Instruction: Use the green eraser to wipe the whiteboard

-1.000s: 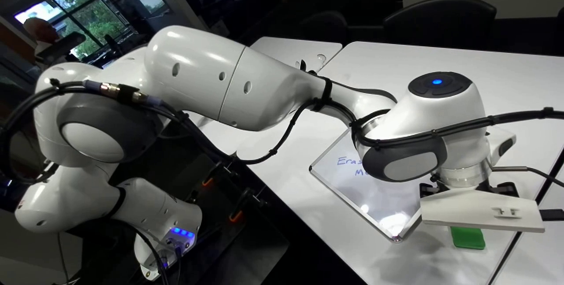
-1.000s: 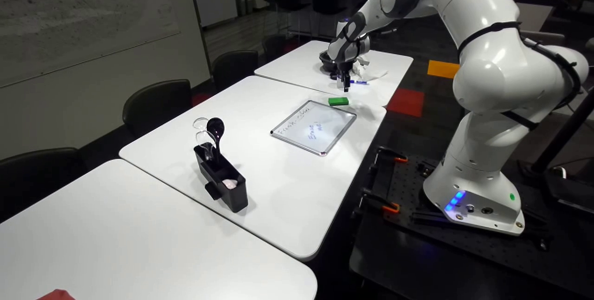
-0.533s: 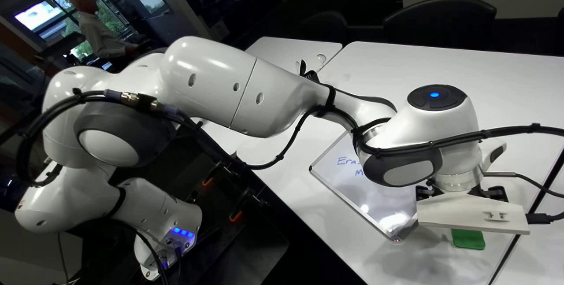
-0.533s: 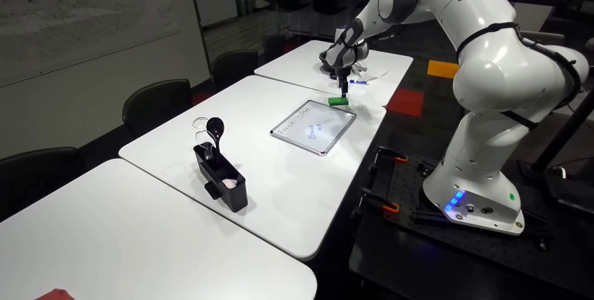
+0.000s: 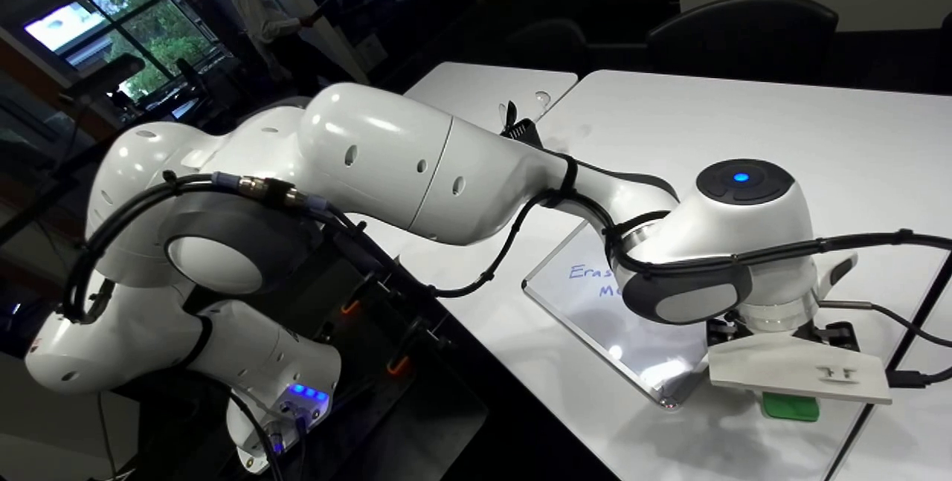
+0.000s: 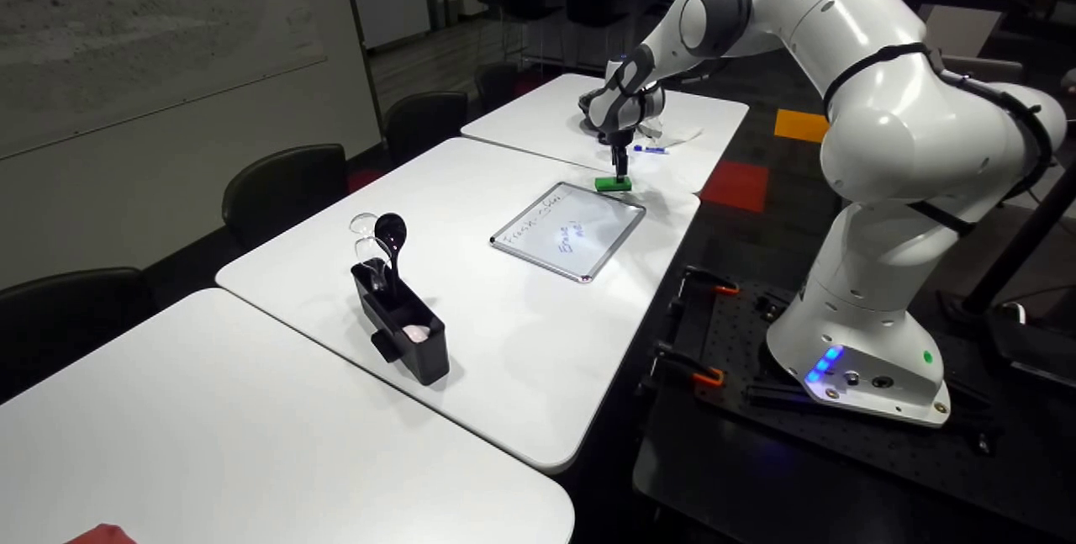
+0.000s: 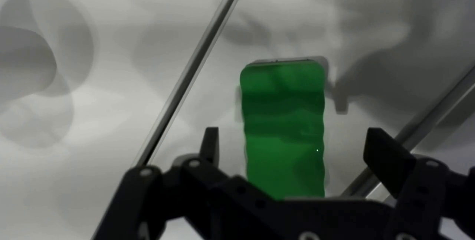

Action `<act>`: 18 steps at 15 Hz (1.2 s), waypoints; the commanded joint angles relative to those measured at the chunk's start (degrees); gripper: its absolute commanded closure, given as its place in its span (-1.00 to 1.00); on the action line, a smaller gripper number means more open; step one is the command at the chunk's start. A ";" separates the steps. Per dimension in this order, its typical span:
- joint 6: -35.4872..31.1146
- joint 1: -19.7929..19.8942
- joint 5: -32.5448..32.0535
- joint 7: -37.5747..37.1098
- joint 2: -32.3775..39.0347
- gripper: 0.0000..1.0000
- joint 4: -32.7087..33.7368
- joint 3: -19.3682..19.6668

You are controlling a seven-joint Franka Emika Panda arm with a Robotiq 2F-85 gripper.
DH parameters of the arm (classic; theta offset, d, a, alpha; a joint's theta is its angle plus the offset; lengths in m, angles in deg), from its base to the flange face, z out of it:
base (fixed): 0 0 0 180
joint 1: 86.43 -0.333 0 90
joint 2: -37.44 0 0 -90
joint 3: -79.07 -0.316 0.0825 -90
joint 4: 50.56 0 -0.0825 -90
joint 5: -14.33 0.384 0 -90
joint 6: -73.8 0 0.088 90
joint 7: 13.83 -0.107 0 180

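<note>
The green eraser (image 7: 284,128) lies flat on the white table in the wrist view. It also shows in both exterior views (image 5: 790,407) (image 6: 605,185). My gripper (image 7: 291,136) is open, pointing down over the eraser. Its fingers stand on either side of the eraser, with a gap on each side. In an exterior view, the gripper (image 6: 620,177) is low at the eraser; contact cannot be told. The whiteboard (image 6: 538,251) lies beside the eraser with blue and dark handwriting. Its other view (image 5: 595,321) is partly hidden by the arm. Its frame (image 7: 438,112) edges the wrist view.
A black holder (image 6: 429,355) with spoons stands on the table. A blue marker (image 6: 650,149), a black bowl (image 6: 591,113) and white tissue (image 6: 677,139) lie beyond the table seam (image 7: 193,65). A person (image 5: 256,9) is in the background.
My gripper has come down towards the green eraser and now sits right at it, still open. The eraser and whiteboard have not moved. The person has walked to the right.
</note>
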 commanded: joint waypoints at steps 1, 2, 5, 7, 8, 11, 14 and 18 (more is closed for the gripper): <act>1.46 0.40 1.06 -0.61 2.48 -1.00 4.04 -0.63; 1.75 0.41 1.25 -0.68 3.01 -1.00 4.81 -0.65; 3.65 0.64 1.79 -0.34 4.54 -1.00 7.44 -0.91; 5.50 0.71 1.88 0.09 5.52 -1.00 9.15 -1.10; 6.09 0.65 1.88 -0.01 5.92 -1.00 9.84 -1.03; 7.55 0.58 1.87 -0.02 7.02 -1.00 11.72 -0.99; 8.47 0.54 1.84 -0.06 8.08 -1.00 13.41 -0.97; 9.55 0.66 1.96 0.12 9.38 -1.00 15.33 -1.17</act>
